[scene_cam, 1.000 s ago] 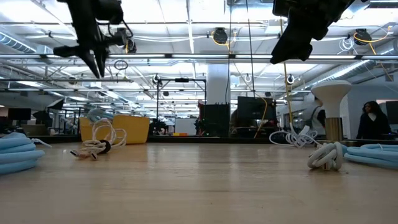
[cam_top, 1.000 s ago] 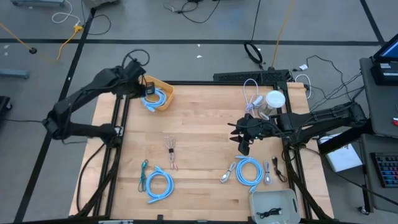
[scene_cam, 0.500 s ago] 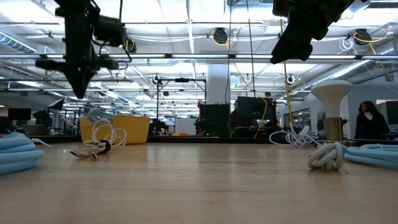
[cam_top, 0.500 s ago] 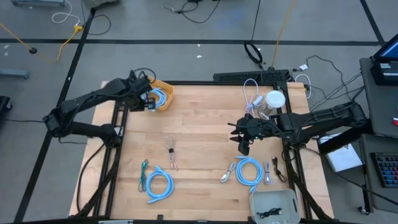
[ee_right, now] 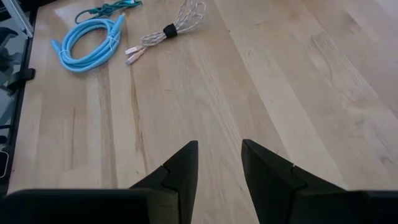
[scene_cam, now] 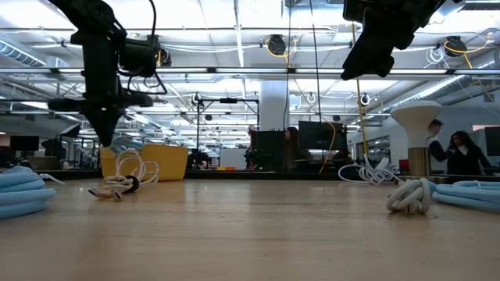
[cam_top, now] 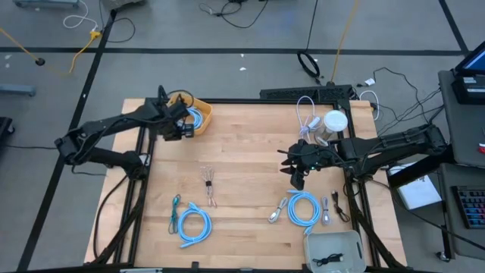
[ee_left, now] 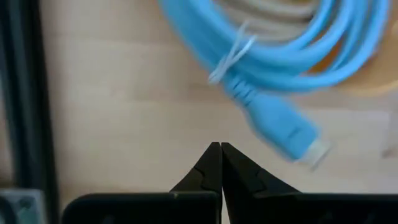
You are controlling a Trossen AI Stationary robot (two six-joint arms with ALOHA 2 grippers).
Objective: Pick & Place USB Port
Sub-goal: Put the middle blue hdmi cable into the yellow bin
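Note:
A yellow bin (cam_top: 203, 108) stands at the table's far left with a light-blue USB cable coil (cam_top: 191, 119) in it. In the left wrist view the coil (ee_left: 280, 56) spills over the bin's edge and its plug (ee_left: 292, 134) lies on the wood. My left gripper (cam_top: 186, 131) (ee_left: 216, 149) is shut, just near of the bin, above the table and touching nothing. My right gripper (cam_top: 296, 180) (ee_right: 219, 155) hangs open over the table's middle right, empty. Further cables lie on the table: a white braided one (cam_top: 208, 186) and two blue coils (cam_top: 193, 224) (cam_top: 303, 206).
A white cable (cam_top: 307, 114) and a white cylinder (cam_top: 334, 123) sit at the far right. A grey tray (cam_top: 333, 246) holding a dark cable stands at the near right edge. Small cables lie beside the right blue coil (cam_top: 326, 208). Bare wood shows across the middle (cam_top: 250, 152).
My left gripper has moved from above the yellow bin toward the table's near edge and has come down beside the bin. The blue coil stays in the bin. My right arm has kept still.

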